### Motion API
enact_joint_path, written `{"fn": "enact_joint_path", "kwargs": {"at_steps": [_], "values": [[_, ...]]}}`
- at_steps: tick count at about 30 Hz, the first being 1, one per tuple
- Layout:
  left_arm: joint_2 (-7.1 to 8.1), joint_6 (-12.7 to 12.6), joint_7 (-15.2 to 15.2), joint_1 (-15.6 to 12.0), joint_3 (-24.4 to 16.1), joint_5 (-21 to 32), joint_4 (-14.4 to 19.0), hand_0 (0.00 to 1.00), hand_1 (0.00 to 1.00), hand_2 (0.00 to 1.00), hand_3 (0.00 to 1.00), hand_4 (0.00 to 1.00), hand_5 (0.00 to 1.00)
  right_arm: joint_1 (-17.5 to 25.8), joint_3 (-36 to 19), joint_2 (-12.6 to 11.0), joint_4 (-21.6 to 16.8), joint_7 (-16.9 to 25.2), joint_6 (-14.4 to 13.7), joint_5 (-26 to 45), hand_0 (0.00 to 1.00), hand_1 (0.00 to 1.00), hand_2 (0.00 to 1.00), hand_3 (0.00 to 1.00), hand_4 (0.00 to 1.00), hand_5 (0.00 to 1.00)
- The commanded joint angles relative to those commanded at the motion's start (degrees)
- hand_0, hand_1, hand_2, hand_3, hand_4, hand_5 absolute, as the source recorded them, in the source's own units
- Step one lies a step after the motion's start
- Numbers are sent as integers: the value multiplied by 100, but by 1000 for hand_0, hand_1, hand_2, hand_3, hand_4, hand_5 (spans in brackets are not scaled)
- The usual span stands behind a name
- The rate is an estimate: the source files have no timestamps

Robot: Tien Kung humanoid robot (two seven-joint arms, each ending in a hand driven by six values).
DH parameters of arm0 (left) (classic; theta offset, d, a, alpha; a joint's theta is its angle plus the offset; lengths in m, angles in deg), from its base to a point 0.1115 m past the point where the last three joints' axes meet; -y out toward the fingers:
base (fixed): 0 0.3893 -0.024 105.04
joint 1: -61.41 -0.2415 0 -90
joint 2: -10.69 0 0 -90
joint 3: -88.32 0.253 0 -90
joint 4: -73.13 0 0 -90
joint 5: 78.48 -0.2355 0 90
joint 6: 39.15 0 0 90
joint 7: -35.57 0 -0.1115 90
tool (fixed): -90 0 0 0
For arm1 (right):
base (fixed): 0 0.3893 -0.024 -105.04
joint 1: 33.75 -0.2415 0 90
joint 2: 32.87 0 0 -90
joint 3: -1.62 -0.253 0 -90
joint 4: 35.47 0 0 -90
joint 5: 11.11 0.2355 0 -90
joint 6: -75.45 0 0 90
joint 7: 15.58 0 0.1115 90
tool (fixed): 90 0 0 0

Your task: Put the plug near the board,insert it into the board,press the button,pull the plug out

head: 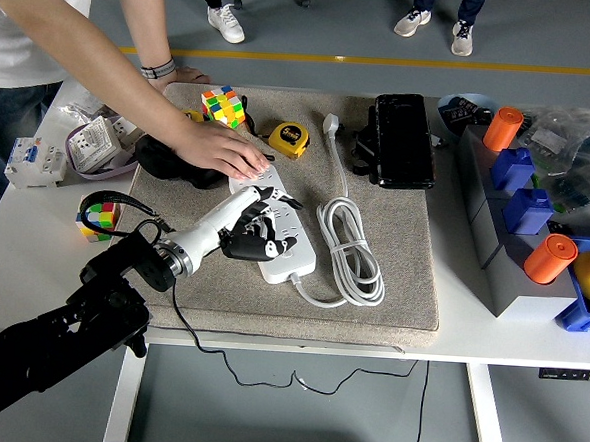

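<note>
A white power strip point(292, 243) lies lengthwise on the grey mat point(401, 288). My left hand point(257, 233) reaches in from the lower left and sits on top of the strip's middle. Its fingers are over the strip, and the black plug point(245, 245) is hidden beneath the hand. Whether the pins are in a socket is hidden under the hand. The plug's thin black cable point(207, 348) trails off the table's near edge. A person's hand point(217, 149) presses flat on the strip's far end.
The strip's own white cord point(352, 247) lies coiled just to its right. A tape measure point(290, 138), a colourful cube point(223, 106) and a black case point(401, 138) sit at the mat's back. Another cube point(97, 216) is at left; grey box with blue blocks point(524, 210) at right.
</note>
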Motion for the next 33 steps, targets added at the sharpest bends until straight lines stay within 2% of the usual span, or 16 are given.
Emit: {"fn": "enact_joint_path", "kwargs": {"at_steps": [4,5,10,11,16,17,18,22,33], "values": [[-40,-325,457,-103,2,317,-92,274,436,502,607,825,273,8,6,1,5,-3,2,2,601,653,615,513,814,502],[-49,-409,565,-125,-3,400,-119,442,567,564,589,835,302,5,8,-1,7,-4,2,0,601,652,615,513,814,502],[-58,-748,1043,-162,29,759,-238,442,567,564,589,835,302,2,5,1,7,-5,4,1,601,652,615,513,814,502],[-57,-843,1176,-172,39,878,-283,531,620,600,592,851,327,-1,0,1,9,-5,2,-1,601,653,615,513,814,503],[-47,-1078,1766,-226,47,1337,-418,531,620,600,592,851,327,-8,16,-5,9,-7,1,1,601,653,615,513,814,503],[-44,-1103,1851,-232,44,1378,-432,672,690,681,620,849,323,-10,22,-7,10,-8,1,-1,601,653,615,513,813,503],[-38,-1118,1912,-239,36,1401,-447,672,690,681,620,849,323,-12,27,-10,10,-8,0,0,601,653,615,513,813,503],[-14,-1134,1992,-268,24,1471,-504,672,690,681,620,849,323,-21,46,-18,10,-9,0,3,601,653,615,513,813,503],[55,-1128,1940,-334,-15,1423,-480,678,695,679,623,849,324,-18,69,-35,6,-13,-2,4,601,652,614,512,812,503]]}}
